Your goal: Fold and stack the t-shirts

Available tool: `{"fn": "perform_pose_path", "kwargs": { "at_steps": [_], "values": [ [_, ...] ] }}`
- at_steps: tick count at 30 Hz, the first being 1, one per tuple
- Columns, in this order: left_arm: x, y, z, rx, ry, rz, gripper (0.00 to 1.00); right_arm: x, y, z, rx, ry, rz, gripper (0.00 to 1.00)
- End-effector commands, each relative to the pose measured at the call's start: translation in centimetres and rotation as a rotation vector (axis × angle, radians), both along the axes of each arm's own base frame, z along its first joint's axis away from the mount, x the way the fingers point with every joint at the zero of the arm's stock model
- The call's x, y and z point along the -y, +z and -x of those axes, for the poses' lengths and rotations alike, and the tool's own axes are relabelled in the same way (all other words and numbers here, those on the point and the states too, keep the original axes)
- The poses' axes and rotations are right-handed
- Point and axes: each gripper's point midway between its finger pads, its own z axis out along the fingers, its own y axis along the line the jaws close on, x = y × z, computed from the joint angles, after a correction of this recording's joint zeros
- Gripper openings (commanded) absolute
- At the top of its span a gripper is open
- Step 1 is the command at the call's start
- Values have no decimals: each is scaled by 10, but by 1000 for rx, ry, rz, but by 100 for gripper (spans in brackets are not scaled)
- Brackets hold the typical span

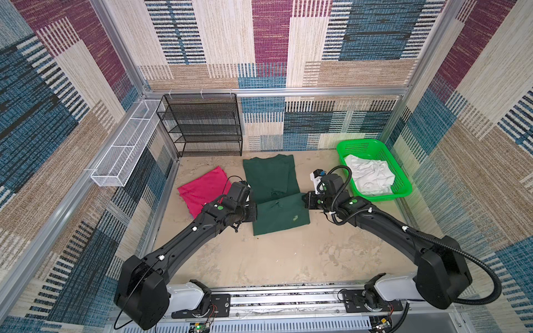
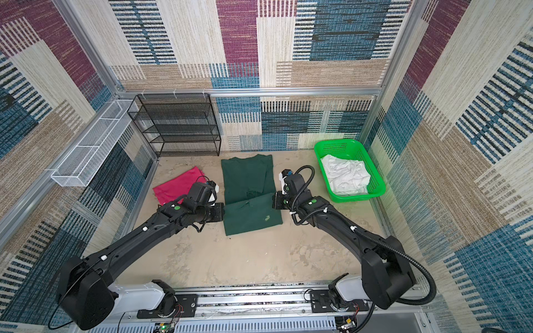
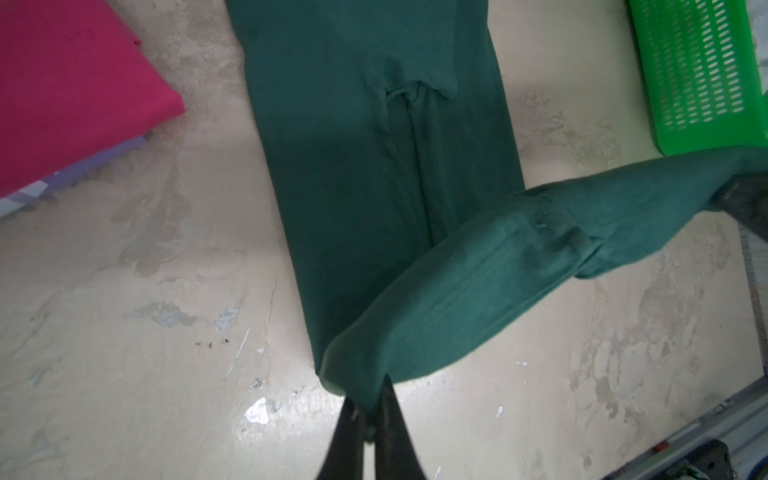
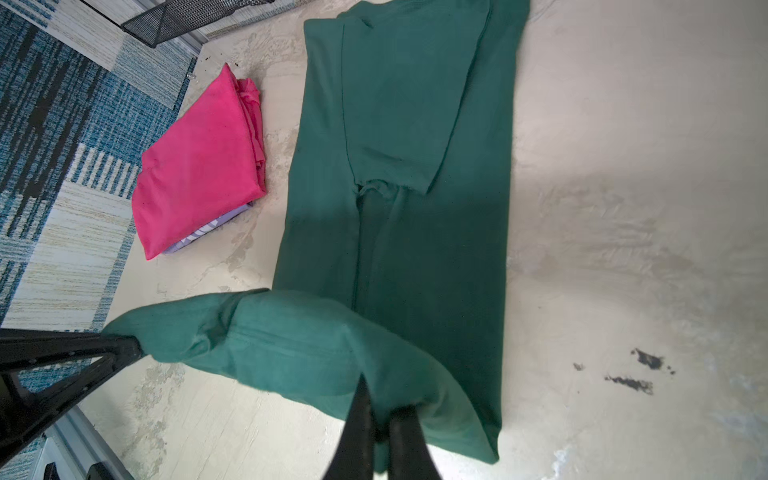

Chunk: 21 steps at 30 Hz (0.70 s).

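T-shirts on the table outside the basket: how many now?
2. The dark green t-shirt lies centrally, its near end held by the left end effector and the right end effector. The pink t-shirt lies folded to its left. Lavender fabric under it may be a hidden third.

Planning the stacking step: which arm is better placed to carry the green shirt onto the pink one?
Left, probably: the left gripper pinches the green shirt at the corner beside the pink shirt; the right gripper holds the corner nearer the basket.
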Motion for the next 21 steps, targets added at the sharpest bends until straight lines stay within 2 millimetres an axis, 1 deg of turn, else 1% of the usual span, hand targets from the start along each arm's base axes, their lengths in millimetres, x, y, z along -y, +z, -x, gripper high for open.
{"fn": "perform_pose_path", "kwargs": {
  "at_steps": [1, 7, 10, 14, 17, 21],
  "values": [
    [8, 8, -19, 33, -38, 34, 0, -5, 4, -18, 53, 20, -7, 0],
    [8, -6, -44, -9, -21, 28, 0, -4, -15, -40, 32, 18, -11, 0],
    [7, -13, -52, -20, -10, 29, 0, -8, -24, -51, 28, 36, -24, 0],
    [5, -28, -62, -49, 6, 29, 0, -12, -41, -65, 4, 54, -27, 0],
    [2, -39, -68, -72, 17, 22, 0, -16, -55, -73, -22, 69, -32, 0],
    [-3, -54, -77, -90, 37, 11, 0, -18, -65, -83, -27, 71, -31, 0]
  ]
}}
